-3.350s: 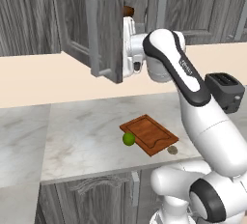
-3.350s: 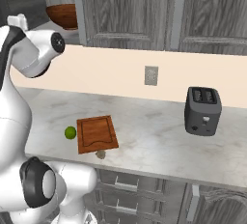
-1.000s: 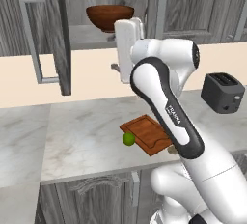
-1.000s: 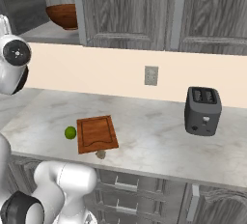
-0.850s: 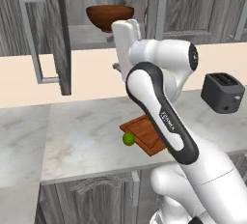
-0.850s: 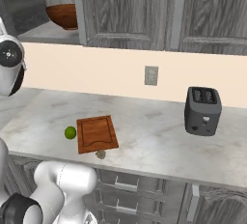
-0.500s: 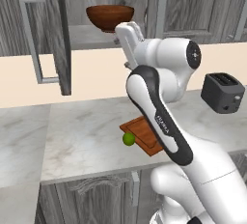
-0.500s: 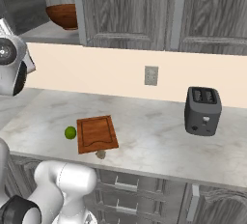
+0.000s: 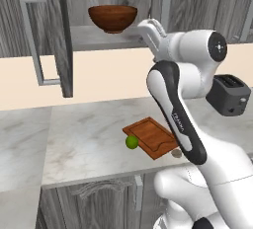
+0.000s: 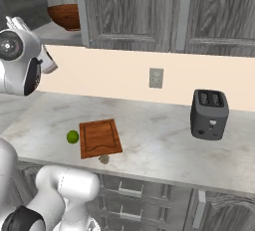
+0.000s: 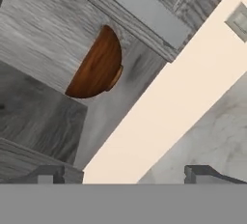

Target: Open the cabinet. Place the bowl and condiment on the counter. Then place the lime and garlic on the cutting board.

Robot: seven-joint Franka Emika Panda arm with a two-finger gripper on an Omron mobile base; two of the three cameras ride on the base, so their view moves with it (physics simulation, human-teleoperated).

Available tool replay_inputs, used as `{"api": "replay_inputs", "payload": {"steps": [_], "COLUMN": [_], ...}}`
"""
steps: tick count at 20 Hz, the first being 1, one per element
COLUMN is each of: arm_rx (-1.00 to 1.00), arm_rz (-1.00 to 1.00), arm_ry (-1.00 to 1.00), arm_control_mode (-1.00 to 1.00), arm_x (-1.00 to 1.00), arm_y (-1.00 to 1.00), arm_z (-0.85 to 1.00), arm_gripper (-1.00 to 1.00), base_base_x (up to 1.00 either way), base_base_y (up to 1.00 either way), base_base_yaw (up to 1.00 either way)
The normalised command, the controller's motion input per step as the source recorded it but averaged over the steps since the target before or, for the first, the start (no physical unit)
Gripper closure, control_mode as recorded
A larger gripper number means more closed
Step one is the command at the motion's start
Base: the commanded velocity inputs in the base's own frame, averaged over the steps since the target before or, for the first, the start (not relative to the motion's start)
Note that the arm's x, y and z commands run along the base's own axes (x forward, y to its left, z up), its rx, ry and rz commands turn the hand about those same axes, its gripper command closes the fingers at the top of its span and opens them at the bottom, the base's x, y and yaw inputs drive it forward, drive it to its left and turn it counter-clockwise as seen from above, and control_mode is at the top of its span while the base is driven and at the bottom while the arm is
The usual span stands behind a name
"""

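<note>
With the cabinet (image 9: 64,35) door open, I have the tool (image 9: 154,29) spread wide and empty beside the shelf, so next I reach left for the bowl (image 9: 112,18).

Even bright rendered light, soft shadows, perhaps slightly blurry
</note>
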Motion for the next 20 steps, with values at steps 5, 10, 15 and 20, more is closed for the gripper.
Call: {"api": "replay_inputs", "payload": {"steps": [5, 10, 15, 20], "arm_rx": [-0.18, -0.31, -0.34, -0.26], "arm_rz": [0.03, 0.01, -0.07, -0.06], "arm_ry": [-0.21, -0.12, 0.0, 0.0], "arm_control_mode": [-1.0, -1.0, -1.0, -1.0], "arm_x": [0.0, 0.0, -0.04, -0.06], "arm_y": [-0.22, -0.13, -0.24, -0.39], "arm_z": [0.02, 0.07, 0.26, 0.2], "arm_gripper": [-1.0, -1.0, -1.0, -1.0], "base_base_x": [0.0, 0.0, 0.0, 0.0], "base_base_y": [0.0, 0.0, 0.0, 0.0], "base_base_yaw": [0.0, 0.0, 0.0, 0.0]}}
